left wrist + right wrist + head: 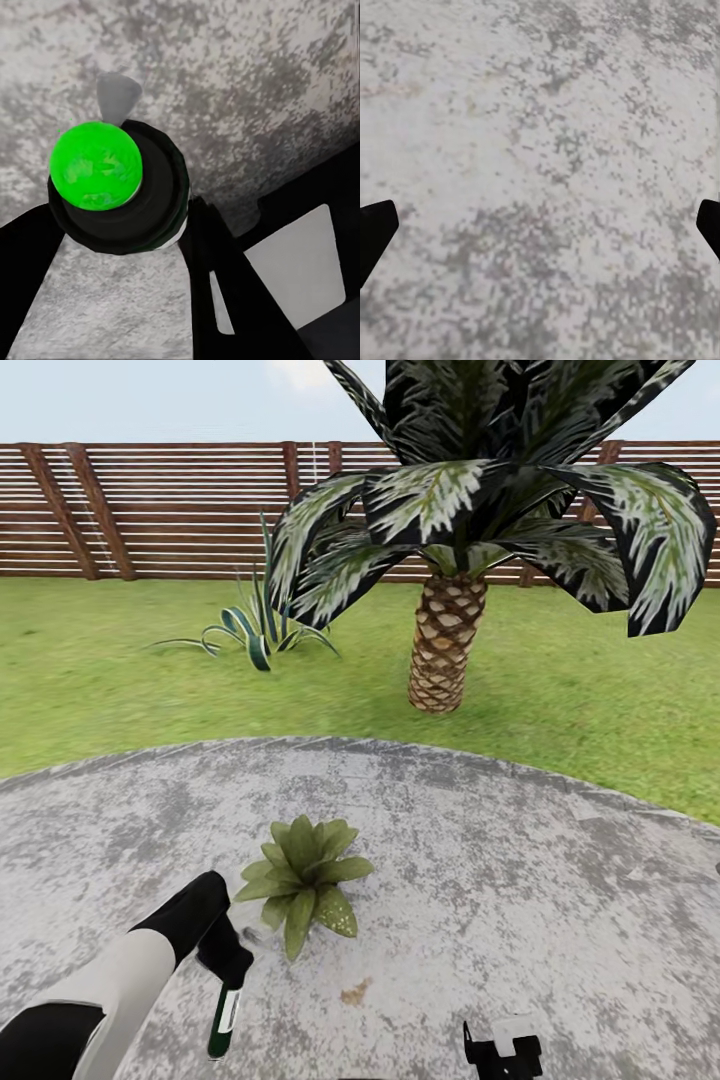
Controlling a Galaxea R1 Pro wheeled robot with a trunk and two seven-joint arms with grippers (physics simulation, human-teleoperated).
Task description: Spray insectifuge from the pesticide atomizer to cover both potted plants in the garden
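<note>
While gripped in left gripper (226, 970), atomizer (224, 1020) hangs beside plant (303, 875) on patio (520, 860) | step: spraying first plant | next: aim nozzle at leaves | right gripper (540, 225) fingers spread, empty

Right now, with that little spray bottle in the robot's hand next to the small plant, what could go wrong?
1. The left gripper holds the pesticide atomizer hanging beside the potted plant, not over it, so spray might hit the grey patio instead.
2. In the left wrist view the atomizer sits between the dark fingers, but it could slip.
3. One rosette is in sight here; the second could get missed.
</note>
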